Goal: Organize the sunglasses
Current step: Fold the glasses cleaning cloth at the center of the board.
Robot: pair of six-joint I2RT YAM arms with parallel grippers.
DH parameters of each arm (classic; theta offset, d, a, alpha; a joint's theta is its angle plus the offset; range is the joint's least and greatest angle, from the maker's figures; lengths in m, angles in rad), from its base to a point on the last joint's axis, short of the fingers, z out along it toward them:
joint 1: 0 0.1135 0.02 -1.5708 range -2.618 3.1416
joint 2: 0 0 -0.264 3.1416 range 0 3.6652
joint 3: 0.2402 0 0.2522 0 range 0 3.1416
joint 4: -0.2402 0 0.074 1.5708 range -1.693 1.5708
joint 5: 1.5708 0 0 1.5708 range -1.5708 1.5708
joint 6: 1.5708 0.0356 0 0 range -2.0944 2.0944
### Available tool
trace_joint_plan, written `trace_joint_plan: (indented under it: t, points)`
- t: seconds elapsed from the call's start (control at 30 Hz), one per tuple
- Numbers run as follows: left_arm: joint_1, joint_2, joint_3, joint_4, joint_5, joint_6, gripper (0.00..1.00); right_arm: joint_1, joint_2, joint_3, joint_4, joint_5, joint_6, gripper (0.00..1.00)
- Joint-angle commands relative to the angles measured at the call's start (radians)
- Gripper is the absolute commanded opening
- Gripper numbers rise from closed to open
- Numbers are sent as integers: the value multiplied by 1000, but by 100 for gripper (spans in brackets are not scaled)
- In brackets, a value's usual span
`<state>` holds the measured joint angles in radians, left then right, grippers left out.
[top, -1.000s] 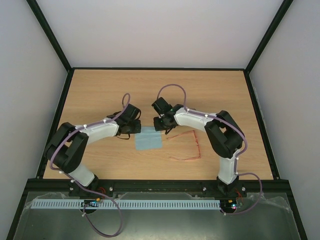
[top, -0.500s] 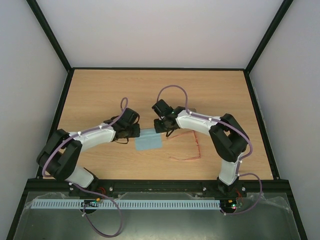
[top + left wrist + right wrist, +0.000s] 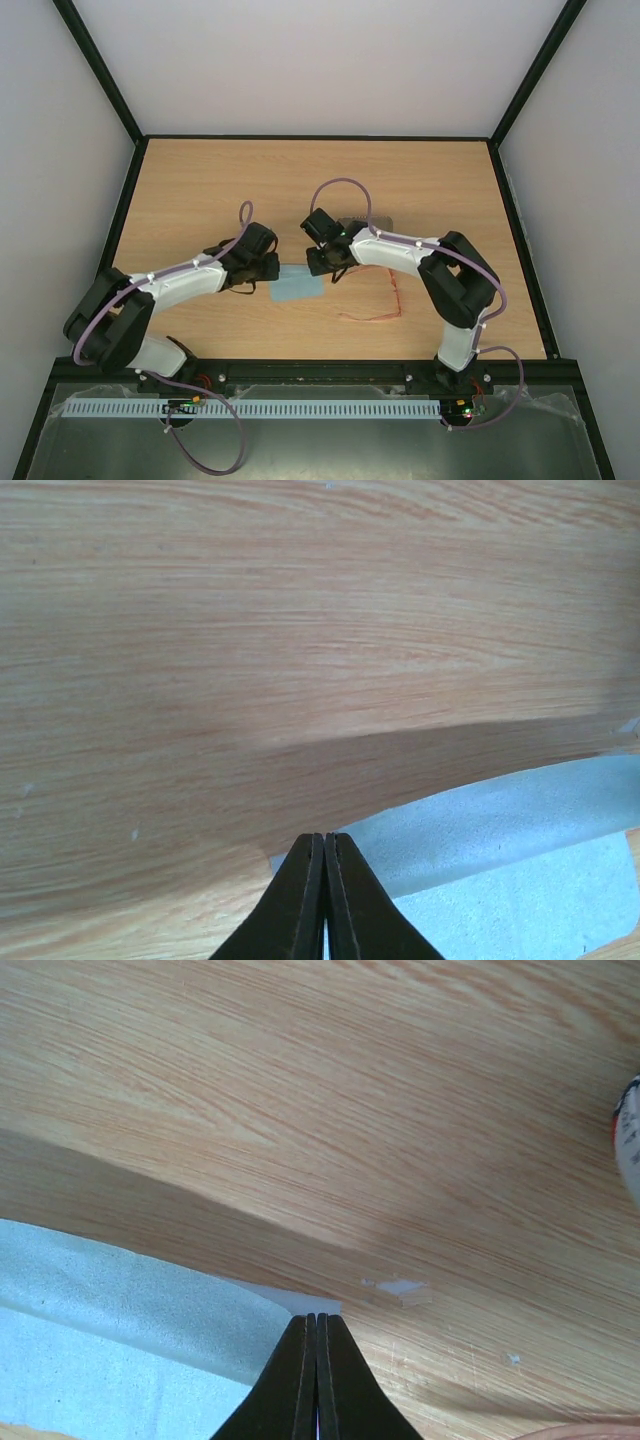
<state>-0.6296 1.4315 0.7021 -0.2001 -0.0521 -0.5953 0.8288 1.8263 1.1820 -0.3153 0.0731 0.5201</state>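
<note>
One counter (image 3: 200,180) is shared by everything: the cloth (image 3: 297,285) is spread mid-counter, and the sunglasses (image 3: 372,319) are seen just to its right, untouched. The left tool (image 3: 324,880) and right tool (image 3: 316,1360) are each pinched shut on a cloth corner. Cloth folding is judged in hand; next, both corners must be carried evenly.

Top cam looks down on the whole table (image 3: 200,180) from the near side; both wrist cams sit super close, sharing the cloth (image 3: 500,870).
</note>
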Motion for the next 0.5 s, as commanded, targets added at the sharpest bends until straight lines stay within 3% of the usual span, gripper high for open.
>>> trace_joint_plan:
  t: [0.0, 0.47]
  points:
    - [-18, -29, -31, 1, -3, -27, 2, 18, -41, -22, -32, 22, 15, 1]
    - [-62, -50, -71, 22, -8, -70, 3, 39, -61, -60, -24, 32, 26, 1]
